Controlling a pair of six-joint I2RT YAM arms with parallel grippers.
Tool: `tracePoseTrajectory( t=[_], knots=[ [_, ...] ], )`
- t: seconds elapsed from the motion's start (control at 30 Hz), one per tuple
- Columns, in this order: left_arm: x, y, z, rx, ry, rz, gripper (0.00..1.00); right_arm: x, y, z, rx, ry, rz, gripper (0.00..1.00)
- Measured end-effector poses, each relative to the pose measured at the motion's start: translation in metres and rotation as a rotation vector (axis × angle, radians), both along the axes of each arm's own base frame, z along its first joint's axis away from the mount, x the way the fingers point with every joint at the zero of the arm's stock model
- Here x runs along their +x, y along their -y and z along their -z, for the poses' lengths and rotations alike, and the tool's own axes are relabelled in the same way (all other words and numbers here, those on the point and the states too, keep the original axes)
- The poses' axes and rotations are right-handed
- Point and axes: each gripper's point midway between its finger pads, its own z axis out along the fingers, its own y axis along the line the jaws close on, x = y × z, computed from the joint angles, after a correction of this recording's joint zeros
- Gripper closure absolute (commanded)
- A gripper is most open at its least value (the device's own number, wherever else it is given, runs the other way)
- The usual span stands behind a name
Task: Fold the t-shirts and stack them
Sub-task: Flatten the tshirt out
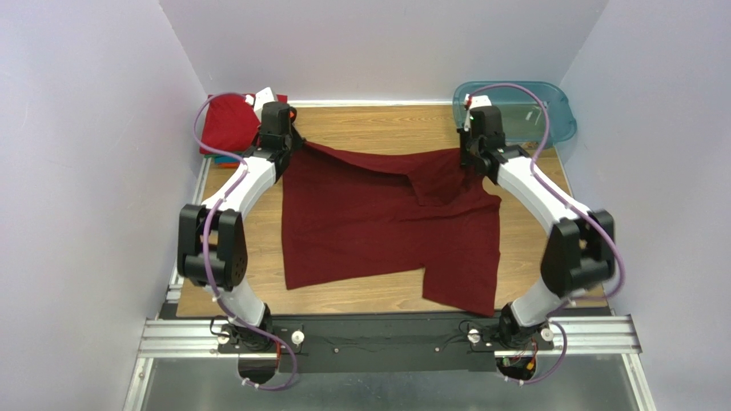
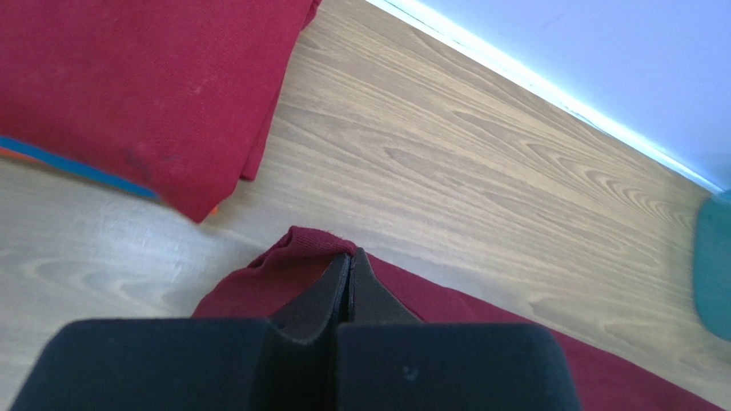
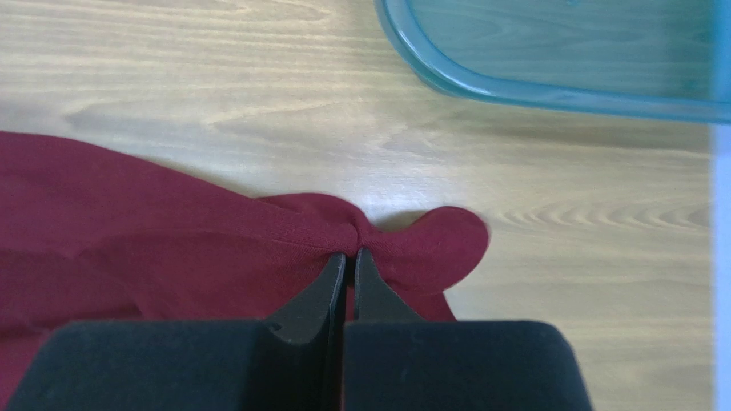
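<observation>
The wooden table (image 1: 369, 127) carries a dark maroon t-shirt (image 1: 386, 223) spread flat across its centre, with one sleeve reaching toward 5 o'clock. A see-through teal tub (image 1: 532, 116) sits at 1 o'clock. A folded stack (image 1: 230, 124) topped by a red shirt lies at 11 o'clock. The left wrist view shows the teal and orange edges (image 2: 81, 167) beneath it.

The left gripper (image 1: 292, 142) is pinched tight on the maroon shirt's far-left corner. The right gripper (image 1: 468, 159) is closed on the far-right corner, which the right wrist view shows bunched near the tub's rim (image 3: 446, 81). A white tag (image 1: 480, 102) on the right wrist is too small to read.
</observation>
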Motion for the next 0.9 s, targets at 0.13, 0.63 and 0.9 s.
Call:
tracePoseTrajectory(
  t=[0.13, 0.63, 0.9],
  knots=[
    [0.025, 0.002, 0.015, 0.006, -0.018, -0.008, 1.0, 0.037, -0.009, 0.029, 0.013, -0.054, 0.04, 0.81],
    [0.044, 0.003, 0.048, 0.018, -0.072, -0.011, 1.0, 0.022, -0.033, 0.071, 0.166, -0.171, 0.032, 0.31],
    [0.04, 0.002, 0.056, 0.025, -0.085, -0.008, 1.0, -0.025, -0.047, 0.104, 0.283, -0.298, 0.008, 0.31]
  ],
)
